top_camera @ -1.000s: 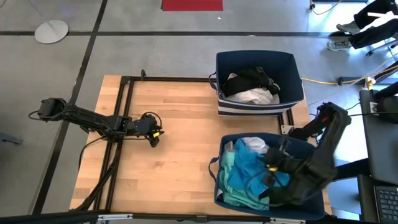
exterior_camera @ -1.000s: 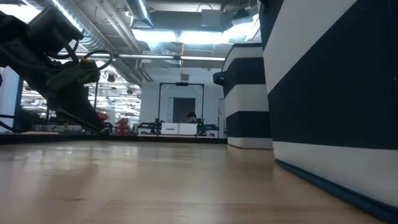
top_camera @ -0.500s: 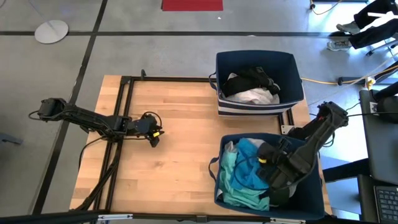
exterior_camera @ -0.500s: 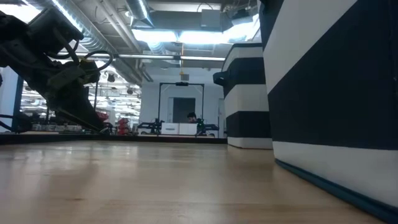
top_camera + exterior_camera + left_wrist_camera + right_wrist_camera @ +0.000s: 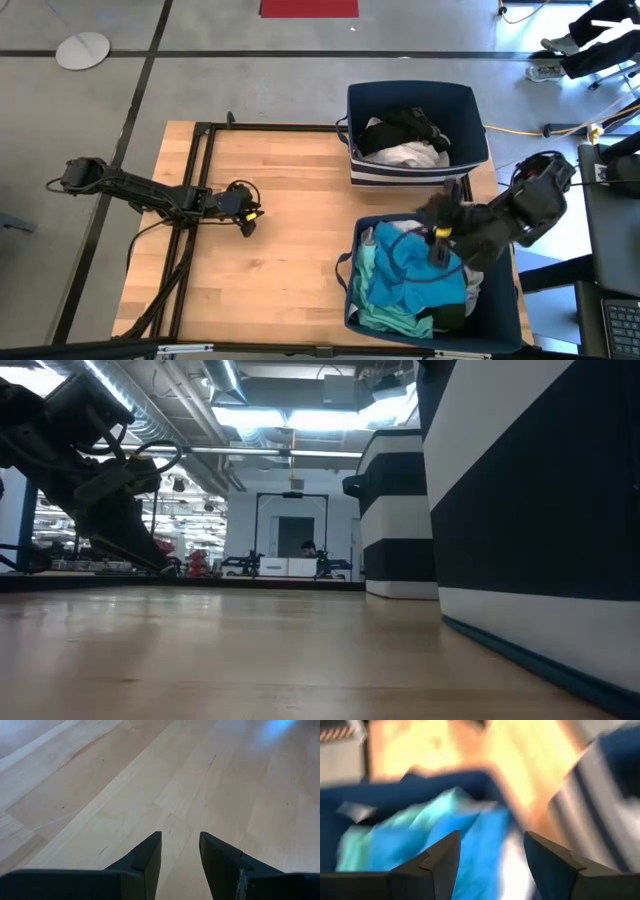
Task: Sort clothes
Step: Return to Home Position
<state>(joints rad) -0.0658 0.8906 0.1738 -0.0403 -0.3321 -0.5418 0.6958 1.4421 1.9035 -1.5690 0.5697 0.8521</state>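
Observation:
The clothes lie in two navy bins. Turquoise and teal garments [image 5: 412,280] fill the near bin [image 5: 520,312], and the same blue cloth [image 5: 420,850] shows blurred below my right fingers. Black and white garments [image 5: 405,135] lie in the far bin [image 5: 470,98]. My right gripper [image 5: 437,222] [image 5: 492,840] hangs open above the near bin's far side, with nothing between its fingers. My left gripper [image 5: 250,222] [image 5: 180,837] stands open just above bare wood at the table's left, also empty.
Both bins show at the right of the low view, the near one [image 5: 540,510] close and large, the far one [image 5: 395,510] behind it. A black metal frame [image 5: 200,180] runs along the table's left and far sides. Bare wood [image 5: 290,260] lies between my left gripper and the bins.
My right gripper has risen out of the near bin and swung toward the table's far edge, its wrist turning as it went. The turquoise cloth stays behind in the bin, now spread wider over the top of the pile.

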